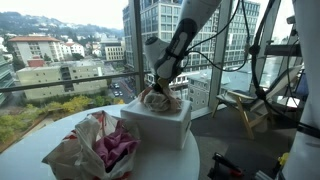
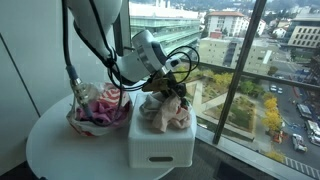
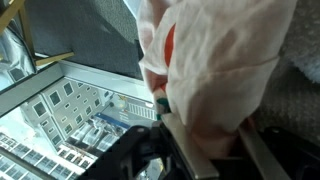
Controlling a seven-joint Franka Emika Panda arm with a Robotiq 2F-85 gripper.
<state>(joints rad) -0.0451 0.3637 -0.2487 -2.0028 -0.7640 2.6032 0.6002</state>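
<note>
A crumpled pale pink cloth point(image 1: 162, 100) point(image 2: 166, 112) with orange and green print lies on top of a white foam box point(image 1: 158, 127) point(image 2: 160, 146) on the round table. In both exterior views the gripper point(image 1: 160, 86) point(image 2: 165, 93) comes down onto the cloth from above. The wrist view shows the cloth point(image 3: 215, 60) filling the space between the two fingers point(image 3: 188, 146), and the gripper point(image 3: 205, 118) is closing on it. What is under the cloth is hidden.
A white bag stuffed with pink cloth point(image 1: 105, 146) point(image 2: 98, 106) sits beside the box on the white table point(image 1: 40, 152) point(image 2: 70, 156). Tall window glass point(image 2: 250, 80) stands right behind the box. A chair and stands point(image 1: 250, 100) are nearby.
</note>
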